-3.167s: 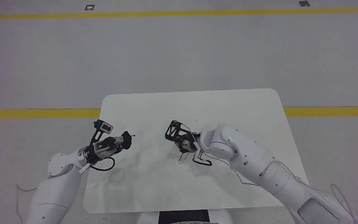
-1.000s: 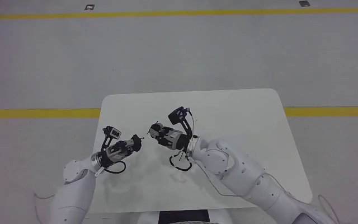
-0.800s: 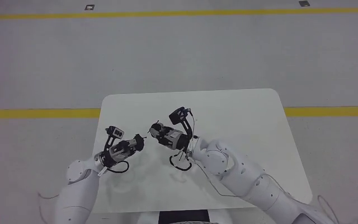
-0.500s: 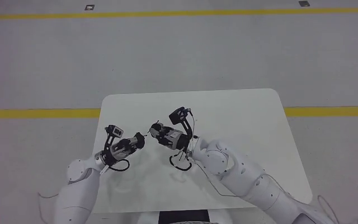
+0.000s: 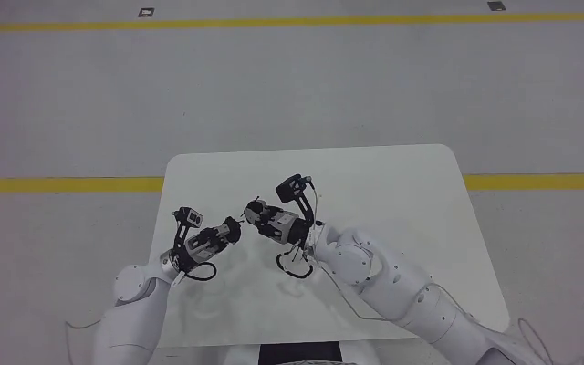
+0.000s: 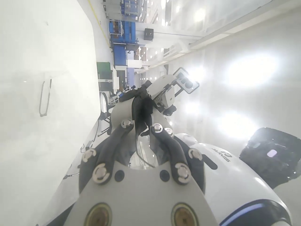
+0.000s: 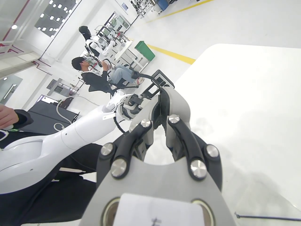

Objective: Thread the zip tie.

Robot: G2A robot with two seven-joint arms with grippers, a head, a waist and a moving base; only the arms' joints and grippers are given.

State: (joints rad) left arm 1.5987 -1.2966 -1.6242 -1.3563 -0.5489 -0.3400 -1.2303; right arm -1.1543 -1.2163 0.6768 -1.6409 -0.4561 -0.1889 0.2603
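**Zip tie pinched between two claws meeting over the surface**

The zip tie (image 6: 137, 147) is off the surface, held up in the air where the two claws come together. In the left wrist view it shows as a thin dark strand running back from the fingertips toward the base of that claw. It is too fine to trace in the top view, and which end is the head cannot be told.

The left claw (image 5: 231, 228) has its fingers drawn fully together, with the strand nipped at their dark tips. The right claw (image 5: 249, 214) sits just beside it, tip to tip and almost touching, pointing the opposite way. Its fingers are also pressed together, and in the right wrist view a narrow dark strip stands between the pads. Whether the tie's tail has entered its head cannot be seen, since the two sets of fingertips hide the meeting point.

Both claws hang above the left half of the white, round-cornered surface (image 5: 411, 182), nearer its back edge than its front. The left arm comes in from the front left corner, and the right arm stretches across from the front right. A black cable loop (image 5: 292, 265) hangs under the right wrist.

A yellow line (image 5: 91, 185) crosses the pale floor on either side of the surface, and a second yellow line (image 5: 274, 22) runs farther back.
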